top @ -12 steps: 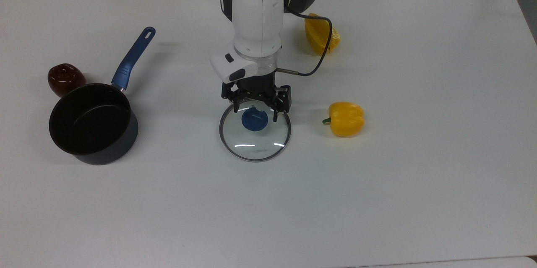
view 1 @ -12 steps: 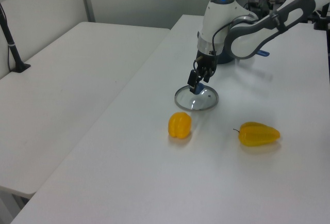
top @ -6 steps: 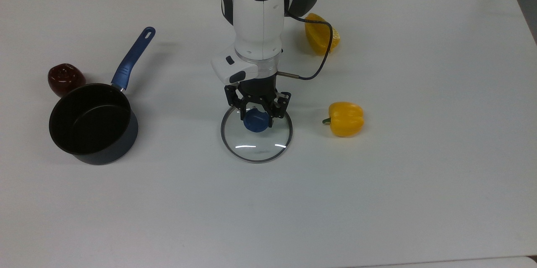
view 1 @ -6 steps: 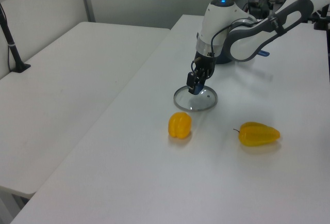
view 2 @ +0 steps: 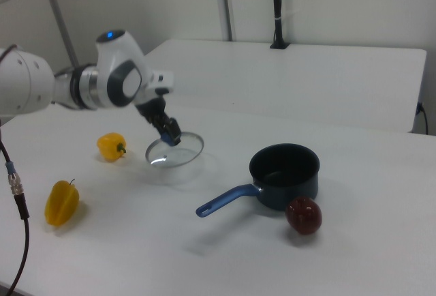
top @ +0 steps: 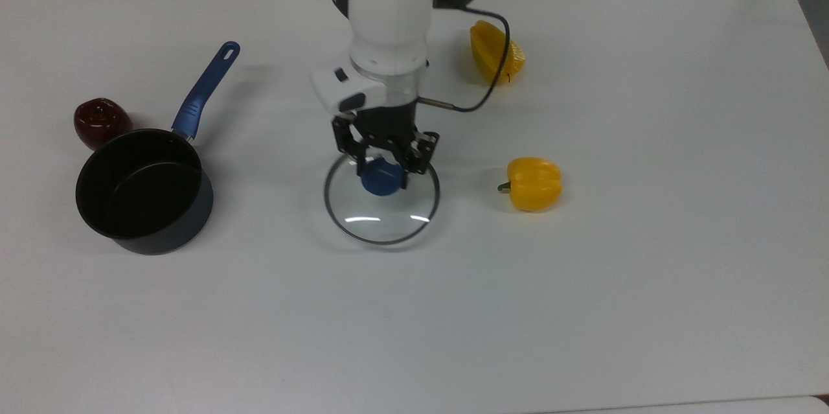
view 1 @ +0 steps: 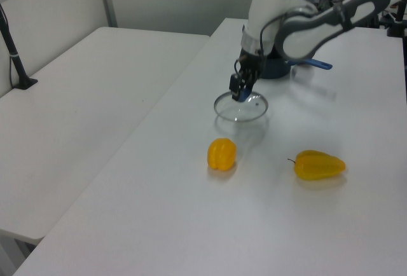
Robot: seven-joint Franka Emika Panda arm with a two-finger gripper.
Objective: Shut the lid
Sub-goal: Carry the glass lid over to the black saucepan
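Pincer fingers clamp the blue knob of the lid, which hangs tilted under it, lifted clear of the white counter with its shadow showing beneath in the right view. Off to the pincer's side, at the top view's left, sits the open dark saucepan with a dark red apple touching it. On the top view's right lie two yellow peppers, well apart from the pincer.

The white arm reaches downward, its black tool clamped around the lid's blue knob.
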